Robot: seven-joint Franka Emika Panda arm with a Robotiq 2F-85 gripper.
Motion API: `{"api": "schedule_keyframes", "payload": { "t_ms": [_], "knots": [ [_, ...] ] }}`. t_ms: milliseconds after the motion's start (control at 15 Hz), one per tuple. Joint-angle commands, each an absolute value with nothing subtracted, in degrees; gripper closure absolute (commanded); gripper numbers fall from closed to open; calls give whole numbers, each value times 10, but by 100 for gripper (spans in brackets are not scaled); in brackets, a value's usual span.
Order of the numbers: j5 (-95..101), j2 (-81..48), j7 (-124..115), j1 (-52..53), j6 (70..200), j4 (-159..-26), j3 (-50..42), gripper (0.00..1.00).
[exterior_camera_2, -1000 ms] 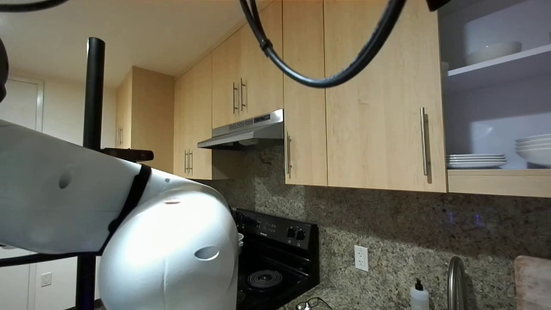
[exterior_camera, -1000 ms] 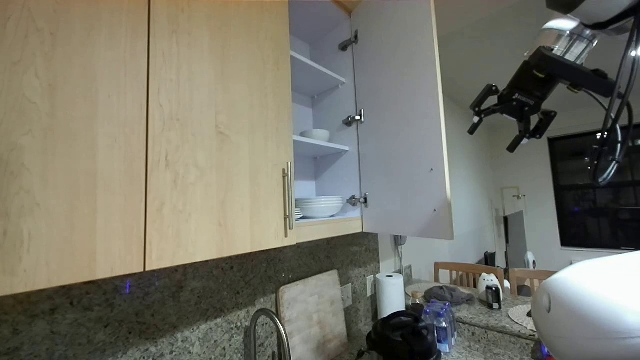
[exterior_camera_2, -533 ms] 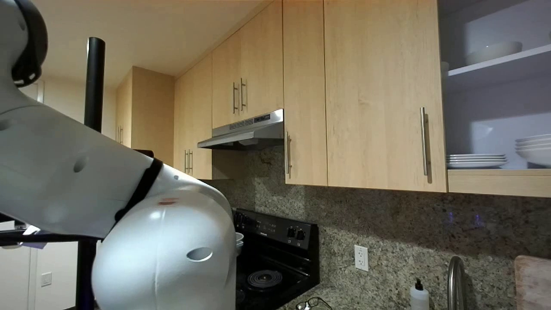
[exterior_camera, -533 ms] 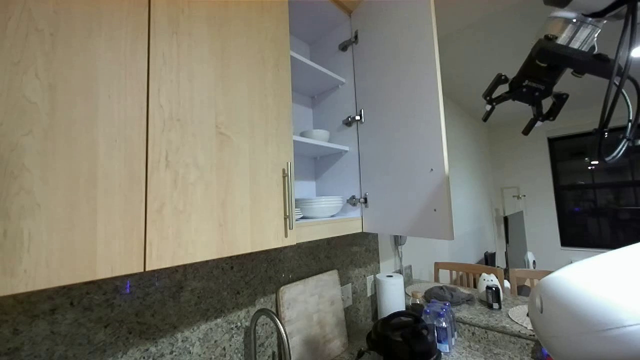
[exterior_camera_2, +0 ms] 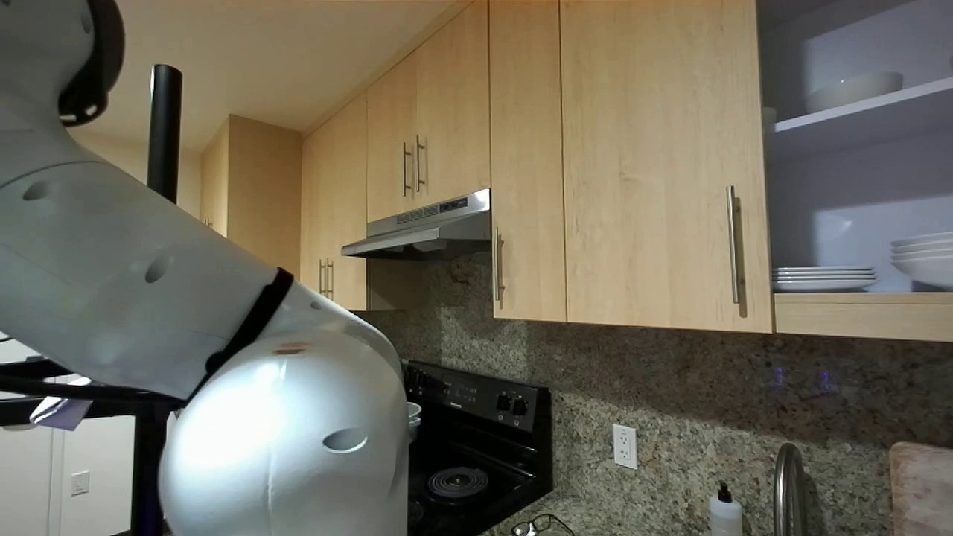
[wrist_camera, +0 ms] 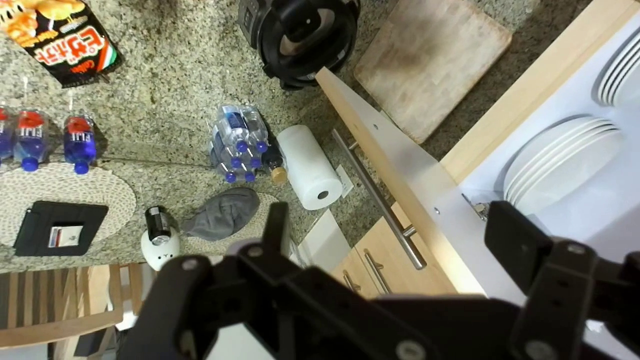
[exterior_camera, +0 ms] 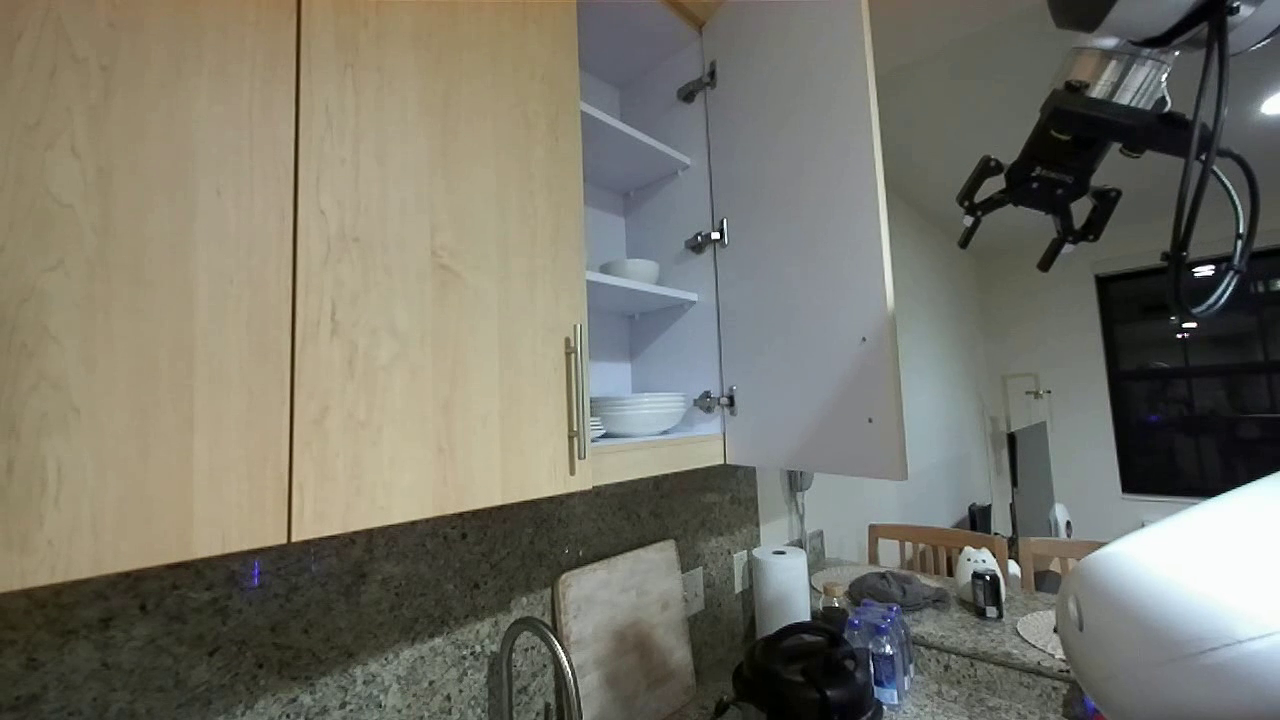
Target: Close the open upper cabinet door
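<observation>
Closing the cabinet door (exterior_camera: 800, 250), swung out on its hinges (exterior_camera: 708, 238), could go wrong if you push from its white side, straining them. Your pincer (exterior_camera: 1007, 247), spread and holding nothing, hangs apart from the door; a careless sweep may snag the handle (wrist_camera: 377, 198).

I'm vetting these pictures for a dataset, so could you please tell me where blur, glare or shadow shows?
Wrist view: the tool is out of focus; in an exterior view, glare on the rounded white arm joint; in an exterior view, a soft shadow low on the upper cabinet door.
</observation>
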State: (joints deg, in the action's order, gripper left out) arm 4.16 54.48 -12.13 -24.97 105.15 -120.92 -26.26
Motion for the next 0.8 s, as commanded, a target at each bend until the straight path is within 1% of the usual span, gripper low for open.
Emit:
{"api": "schedule_keyframes", "payload": {
  "t_ms": [0,333,733],
  "knots": [
    [36,536,-116,-258,1049,-1205,-259,0],
    [63,474,-128,-270,1035,-1139,-250,0],
    [80,366,-70,-240,980,-998,-279,0]
  ]
}}
